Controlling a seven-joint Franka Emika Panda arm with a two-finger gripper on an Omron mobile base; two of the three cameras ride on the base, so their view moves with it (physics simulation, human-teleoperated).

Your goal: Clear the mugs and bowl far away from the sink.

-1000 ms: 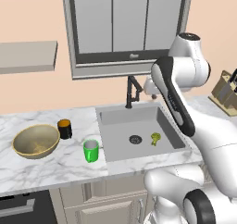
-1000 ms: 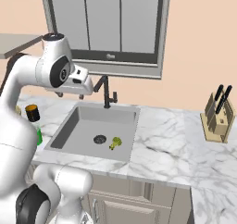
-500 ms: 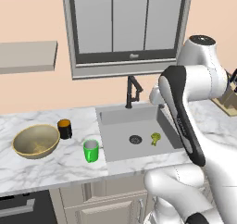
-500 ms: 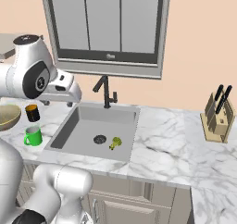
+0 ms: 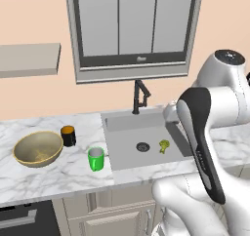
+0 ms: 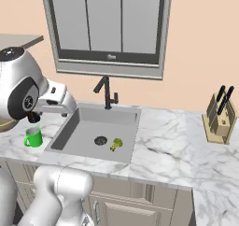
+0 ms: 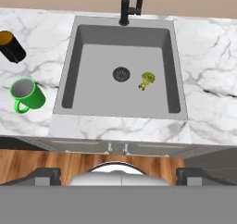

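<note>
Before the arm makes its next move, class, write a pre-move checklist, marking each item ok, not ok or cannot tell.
1. Hand open and holding nothing: ok.
2. Green mug upright on the counter, beside the sink: ok.
3. Black mug upright, apart from the green mug: ok.
4. Bowl upright on the counter, left of both mugs: ok.
5. Mugs and bowl cleared far from the sink: not ok.
</note>
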